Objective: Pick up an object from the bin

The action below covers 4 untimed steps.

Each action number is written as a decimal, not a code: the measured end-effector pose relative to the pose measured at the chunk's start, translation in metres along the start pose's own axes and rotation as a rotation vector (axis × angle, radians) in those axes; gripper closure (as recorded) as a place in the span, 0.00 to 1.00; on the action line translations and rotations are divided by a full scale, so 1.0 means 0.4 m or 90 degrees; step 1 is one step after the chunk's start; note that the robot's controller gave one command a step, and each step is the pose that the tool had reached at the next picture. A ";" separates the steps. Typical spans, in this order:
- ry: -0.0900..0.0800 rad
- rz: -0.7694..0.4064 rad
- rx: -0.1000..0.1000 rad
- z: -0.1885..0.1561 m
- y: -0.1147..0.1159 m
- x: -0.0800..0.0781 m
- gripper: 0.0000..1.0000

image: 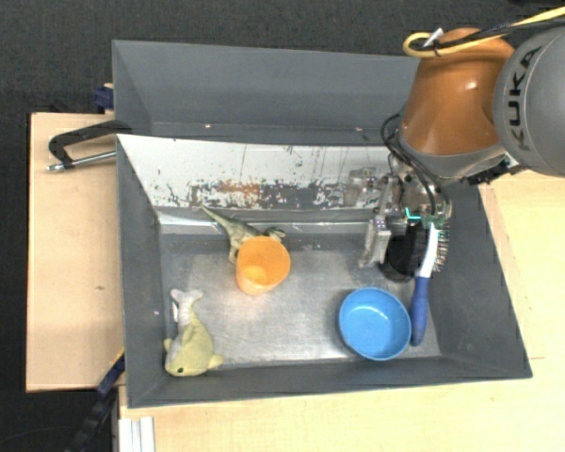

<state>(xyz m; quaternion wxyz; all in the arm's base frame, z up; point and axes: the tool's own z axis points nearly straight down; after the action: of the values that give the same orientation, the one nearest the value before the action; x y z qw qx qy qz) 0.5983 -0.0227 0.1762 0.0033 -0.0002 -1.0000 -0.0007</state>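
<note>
My gripper (398, 250) hangs low at the right side of the bin, open, with one grey finger (372, 247) showing on its left. A black object (401, 258) sits between the fingers, its shape unclear. A brush with a white head, dark bristles and a blue handle (420, 301) lies along the gripper's right side, running toward the front. A blue bowl (374, 323) stands just in front of the gripper, open side up.
An orange cup (262, 265) lies on its side mid-bin, with a green toy lizard (235, 226) behind it. A yellow-green plush fish (189, 345) rests in the front left corner. The arm's orange cover hangs over the bin's back right wall.
</note>
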 end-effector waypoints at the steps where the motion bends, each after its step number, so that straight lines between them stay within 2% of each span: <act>1: 0.000 0.020 0.001 0.275 -0.210 0.051 0.00; 2: -0.009 -0.194 -0.001 0.198 -0.315 0.017 0.00; 3: -0.002 -0.325 -0.003 0.253 -0.291 0.025 0.00; 4: -0.008 -0.325 -0.001 0.246 -0.292 0.019 1.00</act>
<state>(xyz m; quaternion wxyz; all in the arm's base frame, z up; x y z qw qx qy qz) 0.5901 -0.1393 0.0777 -0.0034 0.2526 -0.9675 -0.0026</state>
